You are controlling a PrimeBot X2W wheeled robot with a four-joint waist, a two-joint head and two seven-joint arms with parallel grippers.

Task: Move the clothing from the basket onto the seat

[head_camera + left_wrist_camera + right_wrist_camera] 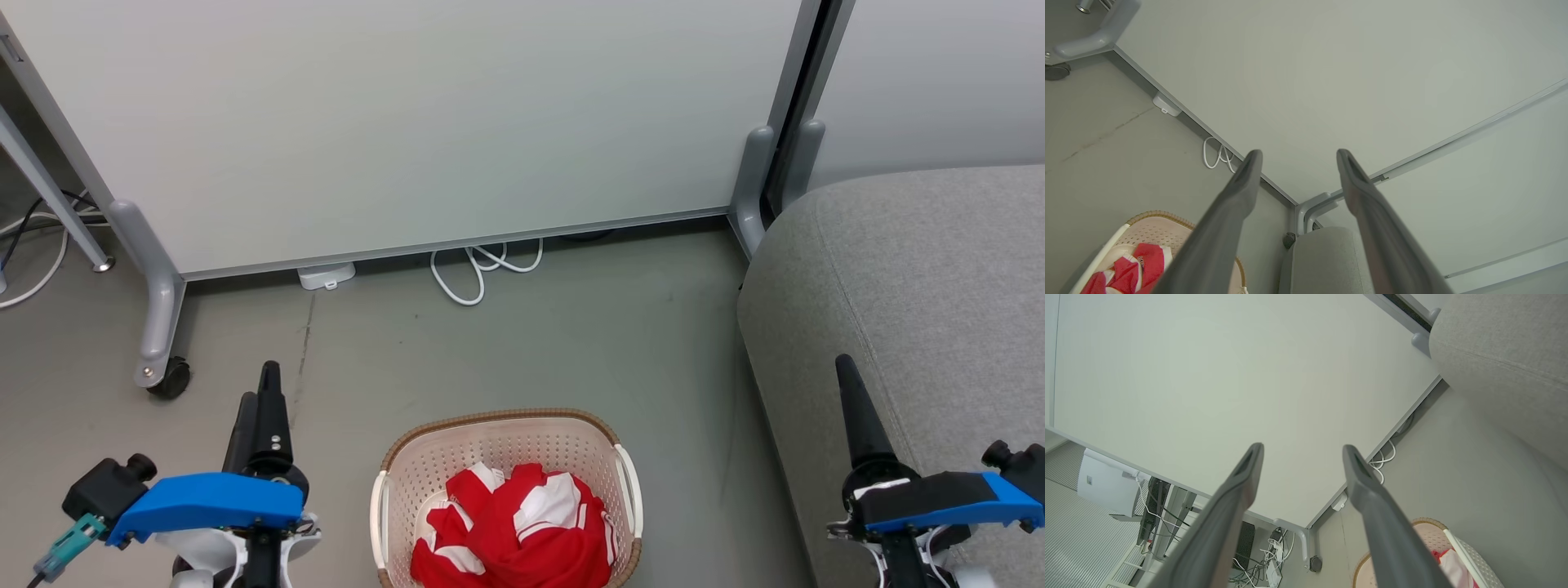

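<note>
The basket (490, 419) stands on the floor low in the head view's middle, cream with a brown rim. The clothing (514, 535), red with white panels, lies bunched inside it. The grey seat (922, 278) takes up the right side. My left gripper (257, 385) hovers left of the basket, and my right gripper (845, 367) hangs before the seat's front edge. In the left wrist view the left gripper (1299, 156) is open and empty, with basket (1155, 214), clothing (1133, 271) and seat (1327, 257) below. The right gripper (1302, 451) is likewise open and empty, right of the basket (1425, 522) and beside the seat (1506, 355).
A pale partition panel (408, 122) on grey legs closes off the back. Its caster foot (167, 380) stands near my left gripper. A looped white cable (478, 278) and a small white box (326, 276) lie at the panel's base. Bare grey floor surrounds the basket.
</note>
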